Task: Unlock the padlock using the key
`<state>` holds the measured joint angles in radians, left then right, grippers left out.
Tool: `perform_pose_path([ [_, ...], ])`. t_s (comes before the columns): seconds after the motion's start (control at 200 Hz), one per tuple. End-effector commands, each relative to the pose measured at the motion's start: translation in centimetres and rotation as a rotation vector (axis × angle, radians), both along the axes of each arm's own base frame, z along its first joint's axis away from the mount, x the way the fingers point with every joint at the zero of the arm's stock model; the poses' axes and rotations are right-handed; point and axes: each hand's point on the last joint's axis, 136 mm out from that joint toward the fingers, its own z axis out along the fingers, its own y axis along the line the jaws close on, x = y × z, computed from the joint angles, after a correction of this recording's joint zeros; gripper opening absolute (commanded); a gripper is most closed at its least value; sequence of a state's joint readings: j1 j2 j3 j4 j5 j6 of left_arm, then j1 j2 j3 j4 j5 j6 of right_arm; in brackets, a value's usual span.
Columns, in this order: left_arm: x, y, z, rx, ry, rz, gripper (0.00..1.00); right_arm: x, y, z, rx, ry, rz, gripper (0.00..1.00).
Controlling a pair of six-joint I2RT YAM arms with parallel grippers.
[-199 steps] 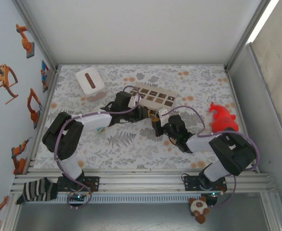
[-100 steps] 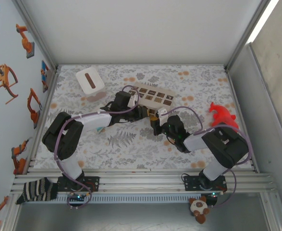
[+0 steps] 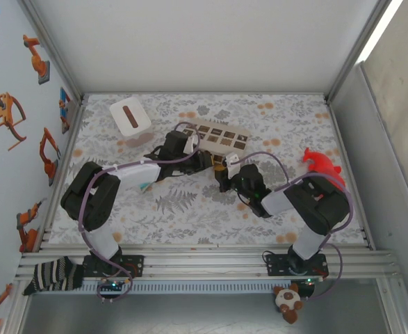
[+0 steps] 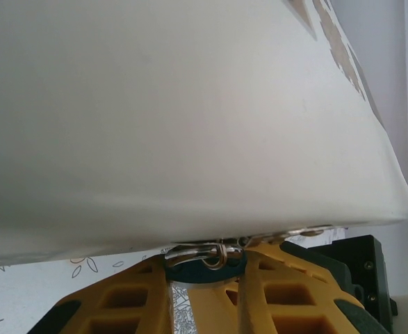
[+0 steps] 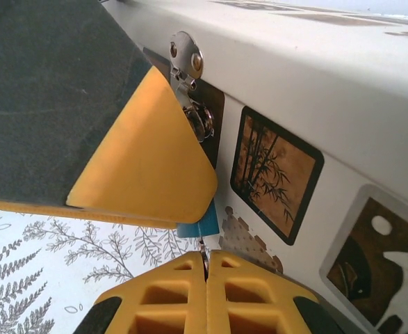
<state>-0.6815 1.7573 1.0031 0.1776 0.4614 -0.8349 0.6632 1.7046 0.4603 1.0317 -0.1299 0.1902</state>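
Beside white box (image 3: 221, 137) | left gripper (image 4: 205, 266) pinches blue padlock (image 4: 210, 273), mostly hidden | right gripper (image 5: 206, 264) pinches key (image 5: 204, 255), only edge visible

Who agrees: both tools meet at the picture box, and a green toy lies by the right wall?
Wrong colour: the toy is red, as the top view shows. The left tool and right tool do meet at the picture box.

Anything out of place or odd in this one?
Two strays lie outside the workspace: a striped sock draped on the front rail at its left end, and a small plush toy below the rail toward the right. Neither serves the task.
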Motion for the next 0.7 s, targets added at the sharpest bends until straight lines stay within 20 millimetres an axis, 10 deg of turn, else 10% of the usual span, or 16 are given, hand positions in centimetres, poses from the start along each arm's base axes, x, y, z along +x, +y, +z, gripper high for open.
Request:
perform_pose_path([
  [0.0, -2.1, -2.7, 3.3, -0.117, 0.011, -0.120, 0.23, 1.6, 2.4, 6.5, 0.128, -0.190, 0.051, 0.00],
  [0.281, -2.2, -2.7, 3.2, -0.116, 0.012, -0.122, 0.23, 2.0, 2.8, 7.9, 0.178, -0.198, 0.076, 0.00],
  [0.696, -1.6, -3.1, 0.2, -0.111, 0.057, -0.092, 0.25, -0.4, 0.5, -0.4, 0.030, -0.018, 0.034, 0.00],
])
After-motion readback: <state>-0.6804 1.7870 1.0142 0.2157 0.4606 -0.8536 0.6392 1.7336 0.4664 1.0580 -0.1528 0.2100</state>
